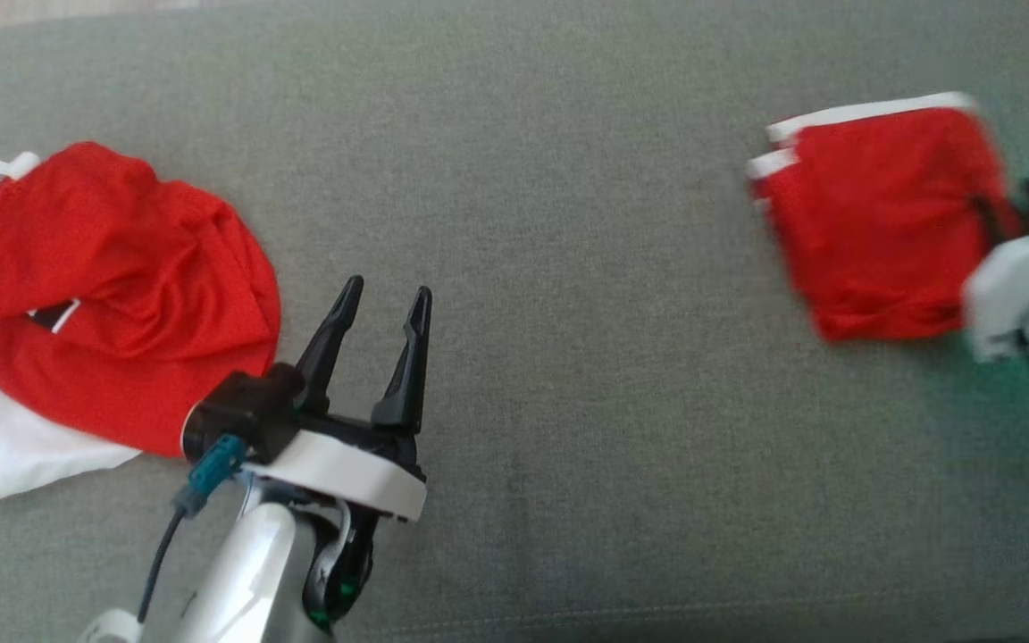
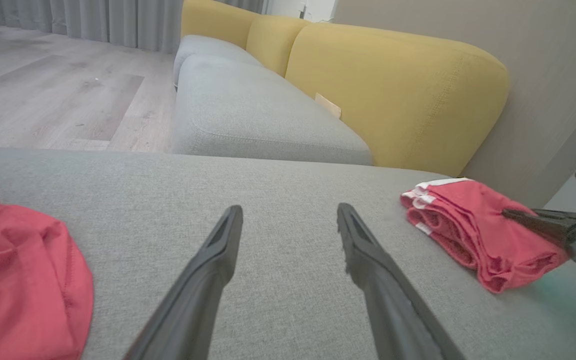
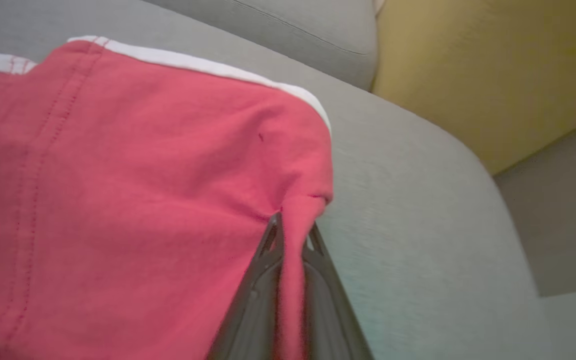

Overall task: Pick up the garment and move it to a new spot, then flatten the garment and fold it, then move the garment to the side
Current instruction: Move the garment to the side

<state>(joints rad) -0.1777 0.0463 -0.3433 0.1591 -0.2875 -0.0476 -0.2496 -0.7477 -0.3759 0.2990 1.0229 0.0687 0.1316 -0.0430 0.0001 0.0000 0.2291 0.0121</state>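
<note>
I had the right gripper (image 3: pixel 292 231) clenched on the right edge of the folded red garment (image 1: pixel 881 214), which lay as a neat square far to the right on the grey sofa cushion (image 1: pixel 568 375). My left gripper (image 1: pixel 380 308) hung released and empty left of the middle. Folding looked done and the shift aside in hand, I judged, with only the letting go left; a second, crumpled red-and-white garment (image 1: pixel 112 295) sat at the left.

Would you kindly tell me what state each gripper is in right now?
Left gripper: open, holding nothing.
Right gripper: shut on the folded red garment.
</note>
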